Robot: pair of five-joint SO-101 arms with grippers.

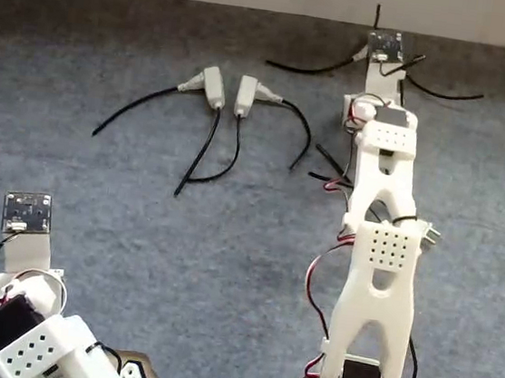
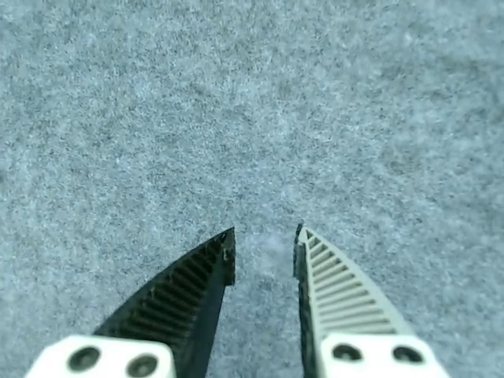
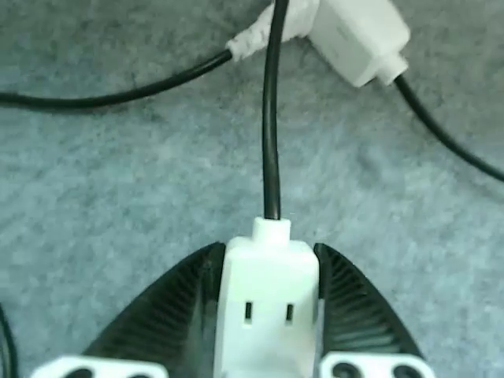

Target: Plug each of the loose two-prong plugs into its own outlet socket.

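Observation:
In the right wrist view my right gripper (image 3: 268, 256) is opening around a white outlet socket (image 3: 268, 291) with two slots facing the camera. Its black cord (image 3: 272, 118) runs away over the carpet. Just beyond lies another white plug body (image 3: 358, 35) with its own black cords. In the high view this arm (image 1: 377, 258) stretches to the far right of the carpet. Two more white cord ends (image 1: 211, 86) (image 1: 245, 95) lie side by side at the far middle, apart from both arms. My left gripper (image 2: 264, 236) hangs open over bare carpet, holding nothing.
Grey carpet (image 1: 138, 231) covers the whole table. Black cords (image 1: 211, 148) trail from the two far cord ends toward the middle. More loose black cords (image 1: 441, 92) spread around the right arm's wrist. The left arm (image 1: 20, 308) sits at the near left corner.

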